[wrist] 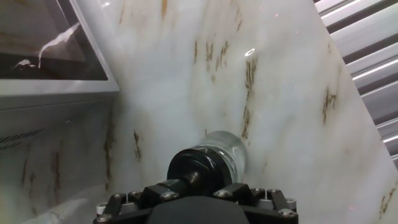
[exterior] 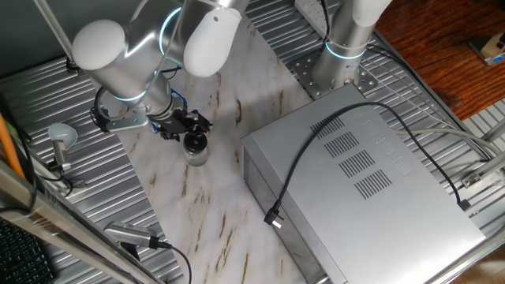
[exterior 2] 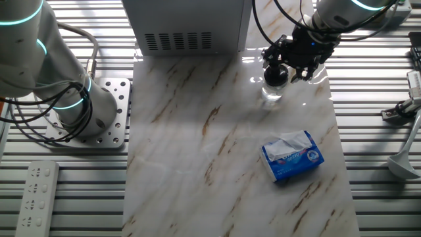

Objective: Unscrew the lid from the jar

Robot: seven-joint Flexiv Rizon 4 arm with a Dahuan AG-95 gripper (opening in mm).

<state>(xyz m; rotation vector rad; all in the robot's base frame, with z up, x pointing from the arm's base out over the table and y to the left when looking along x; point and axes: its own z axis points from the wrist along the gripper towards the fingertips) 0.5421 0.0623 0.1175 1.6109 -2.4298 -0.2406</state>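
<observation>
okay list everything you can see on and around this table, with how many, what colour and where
jar: one, clear, upright on the marble table under the hand
lid: one, black, on the jar
metal box: one, grey, vented, beside the jar
cable: one, black, lying over the box
tissue packet: one, blue and white, on the marble away from the jar
power strip: one, white, off the marble
arm: one, white and silver, over the jar
hand: one, black, at the lid; grip unclear

Grey box [exterior: 363, 181] walls one side of the jar [exterior: 196, 151].
</observation>
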